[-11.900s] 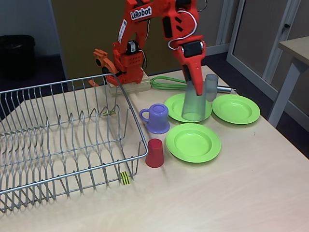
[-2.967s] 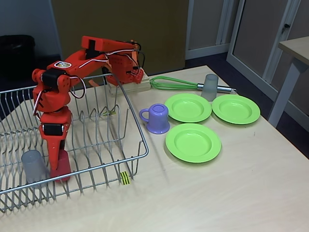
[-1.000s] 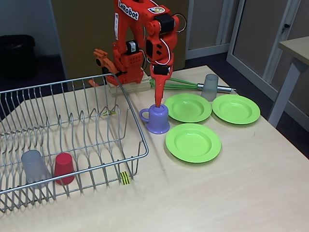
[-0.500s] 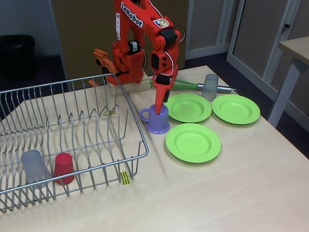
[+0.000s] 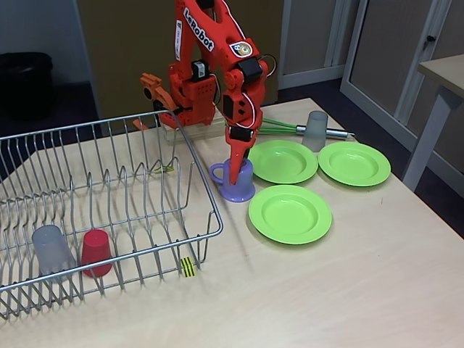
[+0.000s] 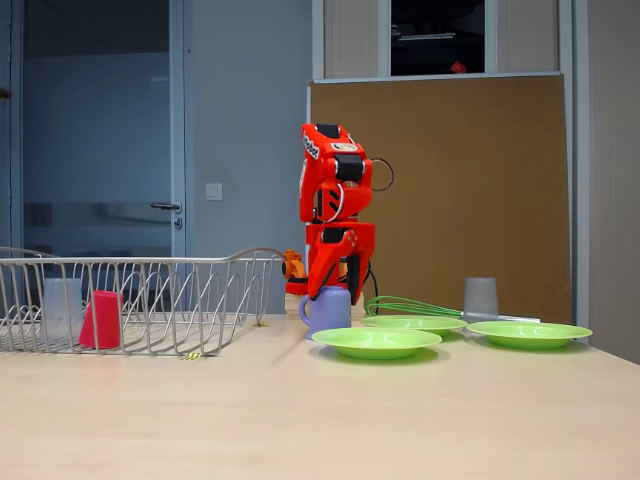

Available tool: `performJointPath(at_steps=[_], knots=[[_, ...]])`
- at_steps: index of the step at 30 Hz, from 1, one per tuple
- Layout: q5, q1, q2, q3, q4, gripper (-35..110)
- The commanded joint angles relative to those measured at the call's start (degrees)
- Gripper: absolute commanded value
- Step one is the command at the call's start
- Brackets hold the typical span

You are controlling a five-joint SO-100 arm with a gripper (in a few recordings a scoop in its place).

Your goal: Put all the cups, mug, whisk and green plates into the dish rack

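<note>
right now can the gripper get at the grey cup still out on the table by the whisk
Probably yes. The grey cup stands upside down at the table's far side with open space above it, touching nothing but the whisk beside it. But the gripper is down around the upturned mug, so it must lift clear first.

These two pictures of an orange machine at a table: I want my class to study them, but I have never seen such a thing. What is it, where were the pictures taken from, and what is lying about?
It is a small orange robot arm with a gripper whose jaws reach down around an upturned purple mug. One fixed view looks down from the table's front corner; the other sits low at table height. On the table lie three green plates, a green whisk and a grey cup. The wire dish rack already holds a red cup and another grey cup. The jaws do not grip the mug's wall yet.
</note>
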Motion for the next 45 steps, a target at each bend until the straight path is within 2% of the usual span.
performJointPath(at_steps=[1, 8, 24, 28, 34, 40, 45], knots=[[-1.05, 0.70, -0.09, 0.26, -1.49, 41], [-1.93, 1.49, -1.14, -1.49, -1.14, 27], [-11.69, 0.44, 5.36, -22.24, 20.57, 26], [-21.45, 1.85, 5.89, -30.23, 21.80, 29], [-40.17, 9.23, 4.75, -44.82, 24.26, 25], [-57.48, 21.71, 2.46, -56.95, 26.10, 24], [-66.36, 34.45, -2.02, -60.56, 24.08, 25]])
